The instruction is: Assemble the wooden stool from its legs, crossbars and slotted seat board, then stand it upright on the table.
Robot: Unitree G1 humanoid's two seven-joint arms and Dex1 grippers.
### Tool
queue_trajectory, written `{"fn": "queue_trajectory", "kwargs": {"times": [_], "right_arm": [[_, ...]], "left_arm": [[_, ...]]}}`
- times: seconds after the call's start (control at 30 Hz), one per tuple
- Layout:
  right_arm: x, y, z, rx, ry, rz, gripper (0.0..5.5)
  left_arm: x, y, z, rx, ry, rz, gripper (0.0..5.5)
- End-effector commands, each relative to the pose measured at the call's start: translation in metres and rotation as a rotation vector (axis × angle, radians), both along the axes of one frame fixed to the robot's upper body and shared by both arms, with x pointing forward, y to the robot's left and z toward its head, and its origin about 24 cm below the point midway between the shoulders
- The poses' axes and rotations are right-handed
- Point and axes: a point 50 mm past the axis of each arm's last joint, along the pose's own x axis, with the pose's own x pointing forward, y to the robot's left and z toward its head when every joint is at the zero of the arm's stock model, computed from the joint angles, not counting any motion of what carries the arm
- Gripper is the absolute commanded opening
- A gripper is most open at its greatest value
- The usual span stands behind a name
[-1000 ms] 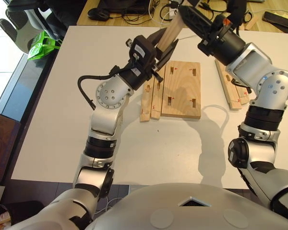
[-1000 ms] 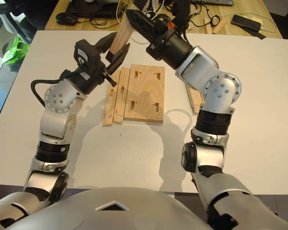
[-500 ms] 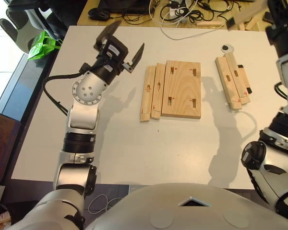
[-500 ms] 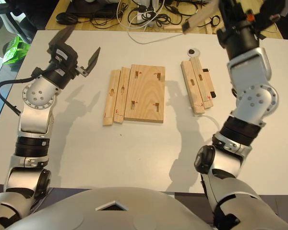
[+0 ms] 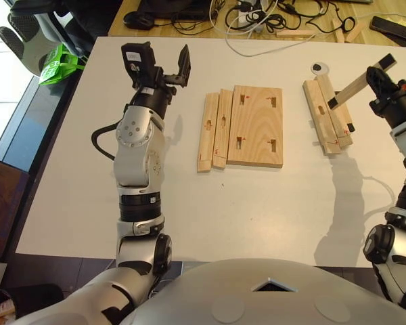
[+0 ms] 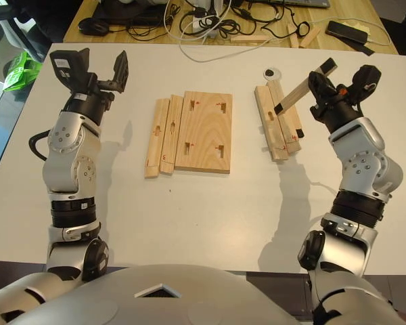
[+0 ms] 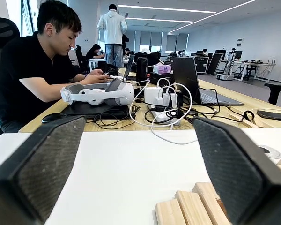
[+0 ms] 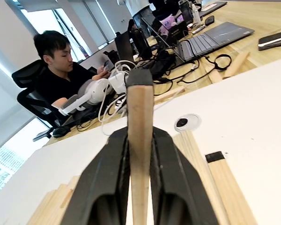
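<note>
Bench: parts laid flat, within reach of both arms.
Seat board: centre, slots up.
Two slats: touching the board's left edge.
Pile: well to the right.
Stick: clenched in right fingers above the pile, probably for fitting.
Left fingers: spread, empty, parked clear.

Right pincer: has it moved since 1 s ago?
Yes. The right pincer, shut on a wooden bar, has swung from over the seat board's far edge toward the robot's right, past the stack of wooden pieces there.
</note>
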Motion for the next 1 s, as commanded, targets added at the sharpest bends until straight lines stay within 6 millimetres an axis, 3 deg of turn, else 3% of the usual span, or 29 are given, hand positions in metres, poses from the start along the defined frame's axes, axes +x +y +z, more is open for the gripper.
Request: {"fn": "queue_trajectory", "kwargs": {"times": [0.03,0.17,0.4,0.8,1.0], "right_arm": [[0.007,0.020,-0.004,-0.202,0.016,0.117,0.39],[0.020,0.047,-0.006,-0.345,0.040,0.114,0.39],[0.037,0.067,-0.003,-0.490,0.017,0.114,0.39],[0.040,0.062,-0.017,-0.623,0.048,0.083,0.39],[0.042,0.062,-0.025,-0.607,0.062,0.099,0.39]], "left_arm": [[-0.001,0.002,-0.003,-0.028,0.039,0.021,4.22],[-0.001,0.001,-0.005,-0.018,0.053,0.010,4.22],[-0.006,-0.001,-0.016,0.000,0.092,0.000,4.22],[-0.005,0.000,-0.020,0.005,0.109,-0.006,4.22],[-0.005,-0.001,-0.020,0.004,0.110,-0.008,4.22]]}}
